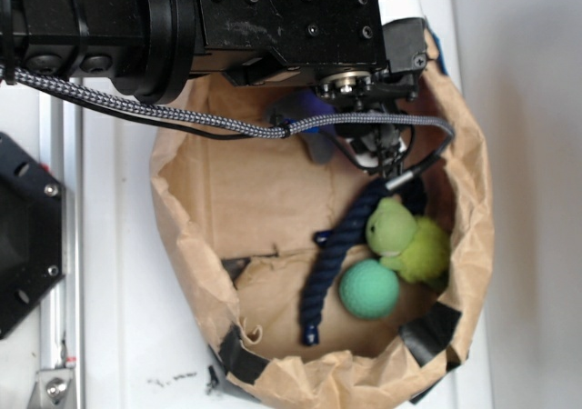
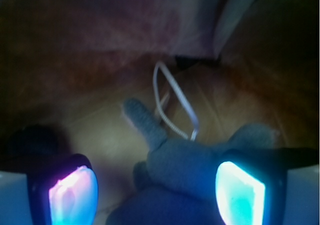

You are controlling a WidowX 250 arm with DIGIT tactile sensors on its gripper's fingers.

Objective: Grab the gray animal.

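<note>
Inside, at the left, the brown paper bag (image 1: 186, 236) shows bare floor. Further right, a dark blue rope (image 1: 329, 265) runs diagonally, touching the green ball (image 1: 369, 288), with the yellow-green plush (image 1: 409, 238) just beside it. Overhead, the black arm (image 1: 182, 18) and braided cable (image 1: 227, 123) hide most of the upper bag. From the wrist, the gripper (image 2: 157, 187) stands open, its glowing pads either side of the gray animal (image 2: 192, 157), perhaps touching the right pad; its white string tag (image 2: 172, 100) loops beyond.
</note>
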